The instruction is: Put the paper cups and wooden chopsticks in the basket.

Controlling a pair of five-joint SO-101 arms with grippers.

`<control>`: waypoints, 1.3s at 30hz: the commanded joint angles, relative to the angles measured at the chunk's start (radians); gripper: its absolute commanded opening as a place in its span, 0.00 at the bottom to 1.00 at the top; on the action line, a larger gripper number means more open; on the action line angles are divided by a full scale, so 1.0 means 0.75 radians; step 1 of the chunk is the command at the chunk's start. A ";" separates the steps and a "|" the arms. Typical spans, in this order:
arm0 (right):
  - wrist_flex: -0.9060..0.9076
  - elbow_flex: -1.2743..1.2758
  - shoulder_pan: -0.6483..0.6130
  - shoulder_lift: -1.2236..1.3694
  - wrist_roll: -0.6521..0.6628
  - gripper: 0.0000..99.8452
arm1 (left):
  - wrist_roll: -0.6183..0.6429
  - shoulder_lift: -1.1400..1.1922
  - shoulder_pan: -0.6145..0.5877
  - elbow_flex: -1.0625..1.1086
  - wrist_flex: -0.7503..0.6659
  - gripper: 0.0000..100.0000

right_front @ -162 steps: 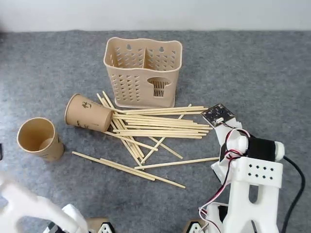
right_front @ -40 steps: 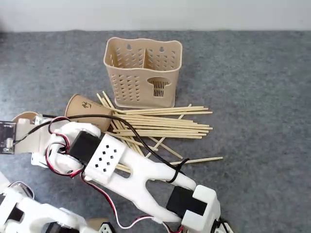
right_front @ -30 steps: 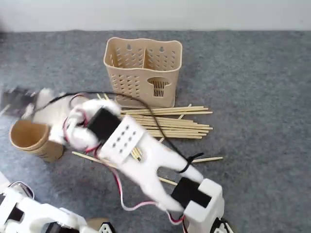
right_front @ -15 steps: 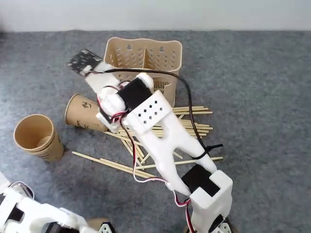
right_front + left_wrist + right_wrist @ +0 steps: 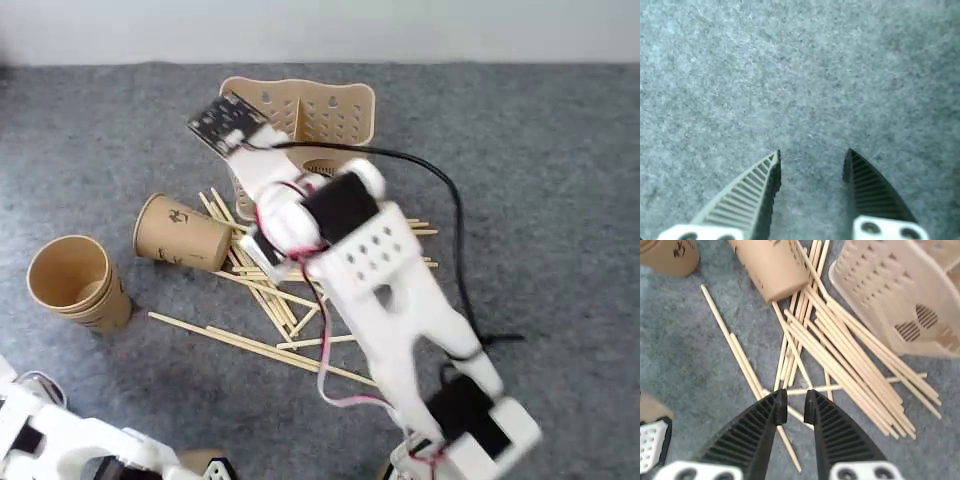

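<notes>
- Right gripper [image 5: 792,401] swung from the cups to the chopsticks [image 5: 855,375], claw barely parted.
- Left gripper [image 5: 812,165] claw spread.
- Nested paper cups [image 5: 70,285] stand at 9 o'clock; basket [image 5: 340,110] at 12.

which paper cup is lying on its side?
The paper cup beside the wooden chopsticks, rim facing sideways. The other cup, farther left, stands upright, mouth up.

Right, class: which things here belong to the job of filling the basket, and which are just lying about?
For the job: basket, lying paper cup, upright stacked paper cups, wooden chopsticks.
Just there: grey carpet, black cable.
</notes>
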 commanded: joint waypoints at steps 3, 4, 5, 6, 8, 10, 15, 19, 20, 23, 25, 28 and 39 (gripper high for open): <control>0.054 0.344 0.021 -0.347 -0.008 0.07 | 0.010 -0.029 0.002 -0.359 0.309 0.20; 0.054 0.393 0.021 -0.392 -0.008 0.07 | 0.010 -0.029 0.002 -0.425 0.366 0.20; 0.054 0.440 0.032 -0.435 -0.008 0.07 | 0.010 -0.029 0.004 -0.492 0.419 0.20; 0.052 0.479 0.050 -0.476 -0.008 0.07 | 0.010 -0.029 0.004 -0.557 0.468 0.20; 0.052 0.538 0.097 -0.543 -0.008 0.07 | 0.010 -0.029 0.006 -0.690 0.559 0.20; 0.052 0.595 0.161 -0.594 -0.012 0.07 | 0.012 -0.029 0.014 -0.817 0.646 0.20; 0.052 0.745 0.283 -0.684 -0.010 0.07 | 0.012 -0.018 0.184 -1.069 0.869 0.20; 0.052 0.829 0.322 -0.748 -0.010 0.07 | 0.020 -0.018 0.397 -1.134 0.929 0.20; 0.052 0.849 0.324 -0.766 -0.010 0.07 | 0.020 -0.018 0.440 -1.155 0.947 0.20; 0.052 0.917 0.324 -0.836 -0.008 0.07 | 0.023 -0.018 0.528 -1.222 0.976 0.20; 0.052 0.964 0.324 -0.887 -0.008 0.07 | 0.061 -0.018 0.550 -1.249 0.970 0.20; 0.040 1.031 0.324 -0.961 -0.008 0.07 | 0.108 -0.018 0.552 -1.229 0.937 0.20; 0.034 1.092 0.324 -1.106 -0.008 0.07 | 0.113 -0.016 0.554 -0.852 0.614 0.20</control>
